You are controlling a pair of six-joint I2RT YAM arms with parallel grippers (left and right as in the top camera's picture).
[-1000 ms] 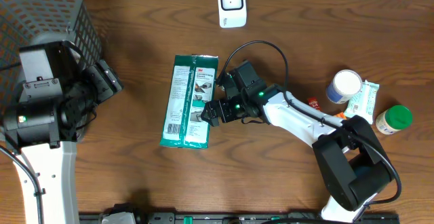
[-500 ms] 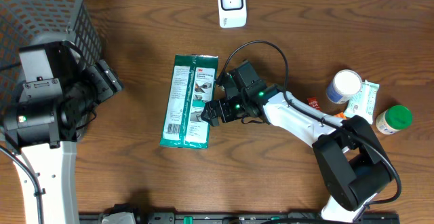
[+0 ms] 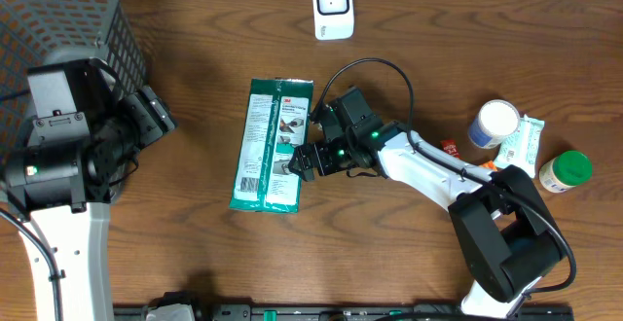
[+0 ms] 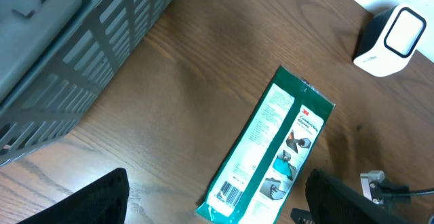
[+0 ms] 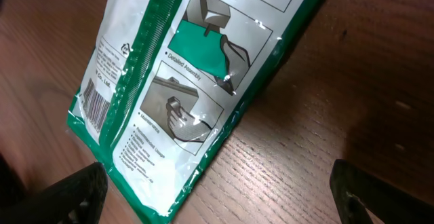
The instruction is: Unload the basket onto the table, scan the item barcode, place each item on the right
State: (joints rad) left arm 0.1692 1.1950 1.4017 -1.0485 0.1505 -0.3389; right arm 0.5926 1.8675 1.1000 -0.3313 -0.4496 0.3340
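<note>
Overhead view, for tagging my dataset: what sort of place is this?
Probably a mock checkout bench: a white barcode scanner on the wooden table, a grey mesh basket, and a green retail packet with a barcode.

This is looking like a mock shop checkout: a white barcode scanner (image 3: pixel 333 7) is standing at the wooden surface's (image 3: pixel 195 253) far edge, a grey mesh basket (image 3: pixel 58 15) is sitting at the left, and packaged goods (image 3: pixel 496 122) are lying at the right.

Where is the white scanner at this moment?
In the overhead view the white scanner stands at the far edge of the table, beyond the top end of the green packet.
</note>
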